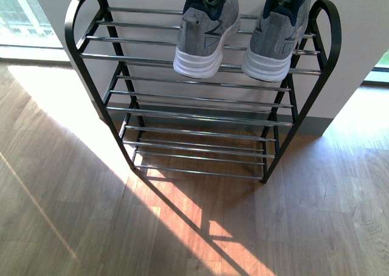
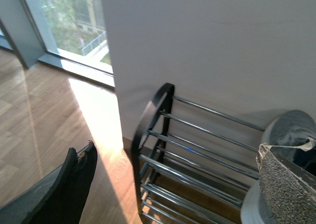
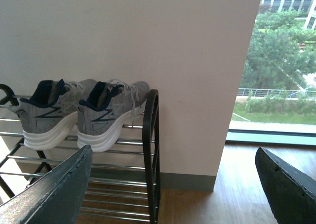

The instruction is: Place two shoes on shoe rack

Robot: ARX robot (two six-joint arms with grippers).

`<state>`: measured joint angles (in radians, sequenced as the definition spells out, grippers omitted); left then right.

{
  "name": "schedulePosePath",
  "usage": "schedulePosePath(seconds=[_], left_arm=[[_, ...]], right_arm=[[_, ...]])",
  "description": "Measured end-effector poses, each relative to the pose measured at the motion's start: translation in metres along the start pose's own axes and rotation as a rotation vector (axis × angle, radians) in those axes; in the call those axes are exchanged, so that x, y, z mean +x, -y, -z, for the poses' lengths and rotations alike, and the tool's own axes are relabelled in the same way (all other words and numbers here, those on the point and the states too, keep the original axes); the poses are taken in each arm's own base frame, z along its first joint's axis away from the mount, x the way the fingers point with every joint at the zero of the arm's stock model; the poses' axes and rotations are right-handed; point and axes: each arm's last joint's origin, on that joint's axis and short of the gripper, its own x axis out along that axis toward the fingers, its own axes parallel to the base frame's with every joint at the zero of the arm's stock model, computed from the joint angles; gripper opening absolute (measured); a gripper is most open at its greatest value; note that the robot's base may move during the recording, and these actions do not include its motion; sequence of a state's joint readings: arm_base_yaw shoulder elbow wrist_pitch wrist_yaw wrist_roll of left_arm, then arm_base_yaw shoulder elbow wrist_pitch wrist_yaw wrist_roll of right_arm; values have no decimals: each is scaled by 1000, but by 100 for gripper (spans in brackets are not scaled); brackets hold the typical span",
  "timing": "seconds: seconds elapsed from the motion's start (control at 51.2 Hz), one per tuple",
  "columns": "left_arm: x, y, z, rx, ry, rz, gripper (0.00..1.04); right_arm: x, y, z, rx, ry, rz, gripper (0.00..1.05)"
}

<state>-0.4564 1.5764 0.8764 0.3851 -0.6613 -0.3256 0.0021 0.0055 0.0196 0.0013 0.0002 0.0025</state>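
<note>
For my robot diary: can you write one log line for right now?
shoes: both on rack top shelf | left gripper: open, empty | right gripper: open, empty | task: looks done

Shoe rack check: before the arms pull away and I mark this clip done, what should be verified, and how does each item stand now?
1. End sneaker and middle sneaker on the top shelf of the shoe rack: ok.
2. Both upright, soles on the rods: ok, though the heels jut past the front rod.
3. Right end effector open and empty: ok.
4. Left end effector open and empty: ok.
5. Gap between the left end effector and the nearest sneaker heel: cannot tell; it looks close in the left wrist view.
</note>
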Motion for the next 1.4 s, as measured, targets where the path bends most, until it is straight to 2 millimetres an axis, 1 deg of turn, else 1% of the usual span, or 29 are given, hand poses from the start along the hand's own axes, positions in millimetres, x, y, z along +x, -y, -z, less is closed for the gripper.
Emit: schedulePosePath(seconds=[0.059,0.156,0.176,0.195,0.234,0.273,0.293,0.332,0.371,0.449,0.488,0.605,0.644,0.761,0.937,1.034,1.073,1.132,1.405], left_arm=[[-15,-11,1,-2,23,-39,95],[-24,-19,4,-1,36,-56,95],[-25,-19,5,1,34,-51,95],[-24,-20,6,9,41,-14,93],[-25,-26,10,18,93,130,84],[-27,-33,13,39,129,191,79],[-31,-40,16,66,160,235,74],[-38,-54,19,88,200,264,65],[-44,-65,20,98,218,265,58],[-54,-90,27,125,228,248,40],[-57,-95,30,131,224,249,34],[-71,-118,41,144,221,256,7],[-74,-123,43,141,222,255,1],[-86,-140,51,148,220,252,1],[-101,-156,59,147,220,249,1],[-105,-160,63,148,218,250,1],[-106,-166,66,148,235,276,1],[-108,-174,72,147,216,244,1],[-125,-178,69,145,238,249,1]], right_arm=[[0,0,0,0,0,0,96],[0,0,0,0,0,0,96],[0,0,0,0,0,0,96],[0,0,0,0,0,0,96],[0,0,0,0,0,0,96],[0,0,0,0,0,0,96],[0,0,0,0,0,0,96],[0,0,0,0,0,0,96],[0,0,0,0,0,0,96],[0,0,0,0,0,0,96],[0,0,0,0,0,0,96],[0,0,0,0,0,0,96],[0,0,0,0,0,0,96],[0,0,0,0,0,0,96],[0,0,0,0,0,0,96],[0,0,0,0,0,0,96],[0,0,0,0,0,0,96],[0,0,0,0,0,0,96],[0,0,0,0,0,0,96]])
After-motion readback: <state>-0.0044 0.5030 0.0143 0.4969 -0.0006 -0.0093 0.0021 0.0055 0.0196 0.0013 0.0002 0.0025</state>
